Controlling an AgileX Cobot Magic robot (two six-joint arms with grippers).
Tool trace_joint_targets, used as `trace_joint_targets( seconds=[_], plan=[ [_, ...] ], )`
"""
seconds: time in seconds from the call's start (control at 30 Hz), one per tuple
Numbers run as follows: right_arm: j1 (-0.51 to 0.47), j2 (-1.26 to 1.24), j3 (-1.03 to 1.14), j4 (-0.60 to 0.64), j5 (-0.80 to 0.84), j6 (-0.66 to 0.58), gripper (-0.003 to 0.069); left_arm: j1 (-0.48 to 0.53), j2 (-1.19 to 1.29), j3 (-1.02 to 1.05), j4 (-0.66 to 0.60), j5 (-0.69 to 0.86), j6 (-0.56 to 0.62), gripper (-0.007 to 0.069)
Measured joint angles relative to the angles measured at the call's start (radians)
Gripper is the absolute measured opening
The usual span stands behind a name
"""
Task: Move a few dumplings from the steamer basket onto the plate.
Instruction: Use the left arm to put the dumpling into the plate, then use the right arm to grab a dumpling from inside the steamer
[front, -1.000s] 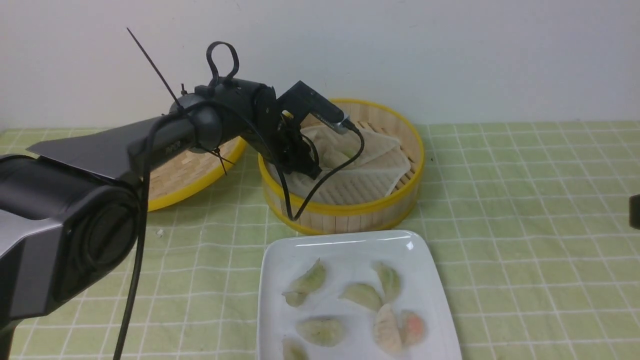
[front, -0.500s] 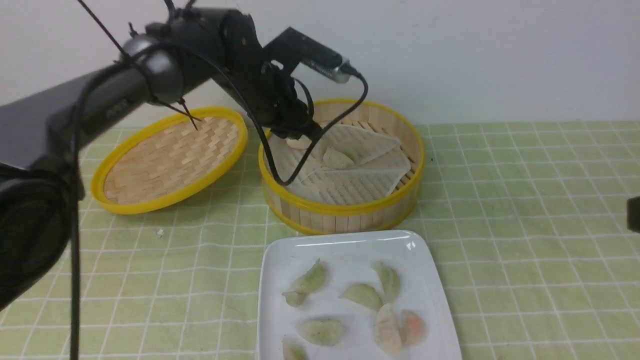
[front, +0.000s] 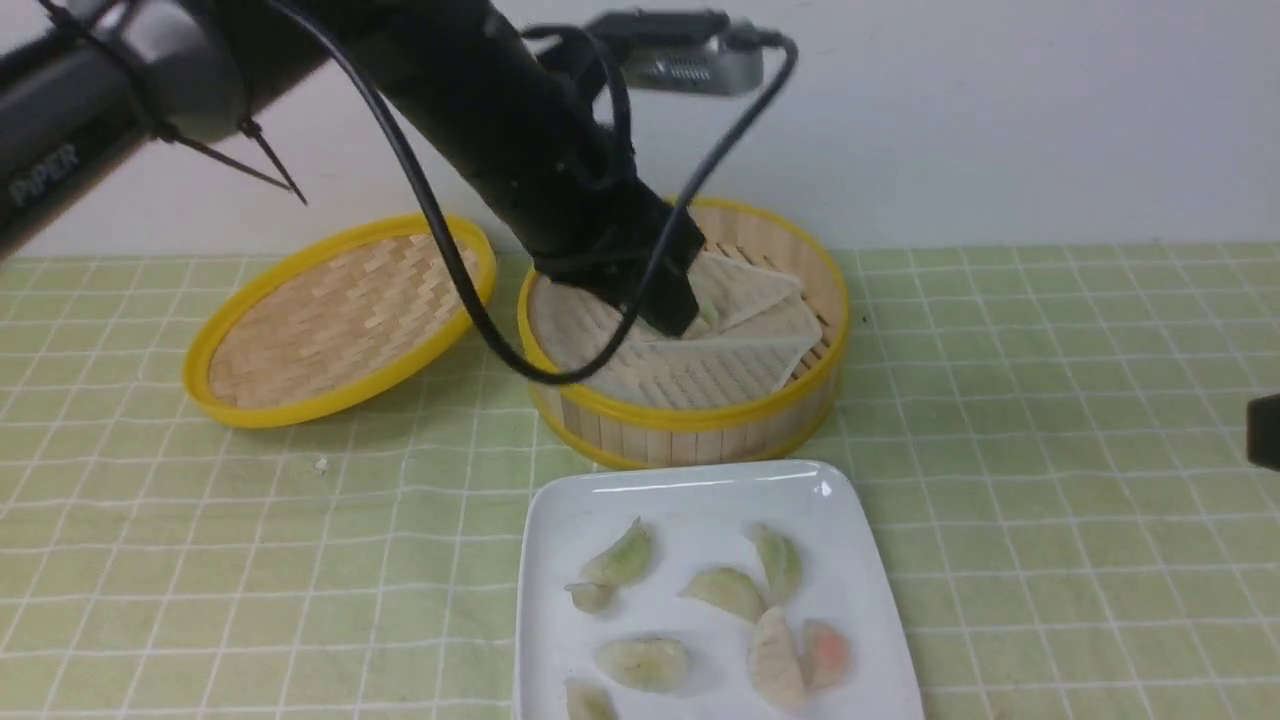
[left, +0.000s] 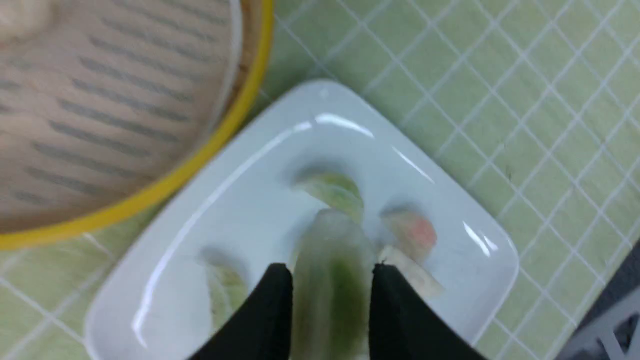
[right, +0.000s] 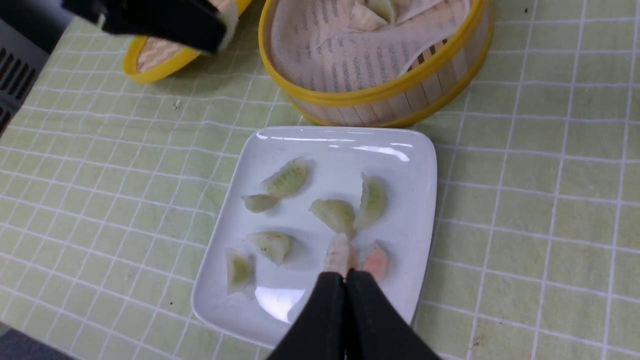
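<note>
On a green checked tablecloth (front: 1050, 400), the left gripper (left: 331, 285) has risen out of the steamer basket (front: 700, 425) at center frame, its fingers clamped on a green dumpling (left: 327, 245). The load looks bound for the plate (front: 690, 500) at bottom, where several dumplings (front: 725, 590) already lie. The right gripper (right: 345, 274) hovers off to the right, fingers together.

Bright, even light from above casts soft shadows beside the round yellow-rimmed bamboo steamer basket (front: 690, 420) and streaks white glare across the glossy white squarish plate (front: 700, 490). The left wrist view is blurred throughout. There the green-tinted translucent dumpling (left: 327, 250) in the black left pincer (left: 330, 275) is least in focus.
</note>
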Motion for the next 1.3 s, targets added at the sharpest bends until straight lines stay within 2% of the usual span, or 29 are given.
trace_joint_targets(
  seconds=[0.17,0.23,0.53,0.6,0.77,0.83,0.9,0.97,1.03,1.07,1.13,1.23,1.3],
  plan=[
    [0.000,0.000,0.000,0.000,0.029,-0.031,-0.0014,-0.089,0.040,0.134,0.048,-0.007,0.004,0.0174],
    [0.000,0.000,0.000,0.000,0.029,-0.043,-0.0014,-0.110,0.078,0.151,0.071,-0.057,0.007,0.0174],
    [0.000,0.000,0.001,-0.013,0.028,-0.063,-0.0014,-0.114,0.204,0.153,0.132,-0.163,0.006,0.0177],
    [0.000,0.000,0.001,-0.023,0.028,-0.069,-0.0014,-0.114,0.219,0.153,0.141,-0.161,0.006,0.0222],
    [0.000,0.017,0.001,-0.031,0.012,-0.070,-0.0014,-0.114,0.224,0.137,0.154,-0.100,-0.026,0.0432],
    [0.000,0.046,-0.003,-0.033,0.006,-0.070,-0.0014,-0.114,0.226,0.108,0.175,-0.061,-0.059,0.0477],
    [0.000,0.092,-0.024,-0.034,0.006,-0.070,-0.0014,-0.114,0.227,0.055,0.201,-0.027,-0.100,0.0484],
    [0.000,0.157,-0.073,-0.034,0.003,-0.075,-0.0014,-0.114,0.225,0.009,0.237,-0.022,-0.135,0.0444],
    [0.000,0.210,-0.127,-0.034,0.000,-0.086,-0.0014,-0.113,0.208,-0.026,0.276,-0.022,-0.172,0.0353],
    [0.000,0.274,-0.180,-0.034,-0.007,-0.098,-0.0014,-0.111,0.180,-0.033,0.309,-0.022,-0.204,0.0254],
    [0.000,0.359,-0.256,-0.034,-0.011,-0.115,-0.0013,-0.098,0.123,-0.030,0.334,-0.015,-0.240,0.0104],
    [0.004,0.489,-0.357,-0.032,-0.014,-0.140,-0.0013,-0.066,-0.003,0.012,0.351,-0.006,-0.272,0.0013],
    [0.016,0.552,-0.405,-0.033,-0.018,-0.160,-0.0013,-0.052,-0.072,0.050,0.354,-0.002,-0.284,0.0001]
  ],
)
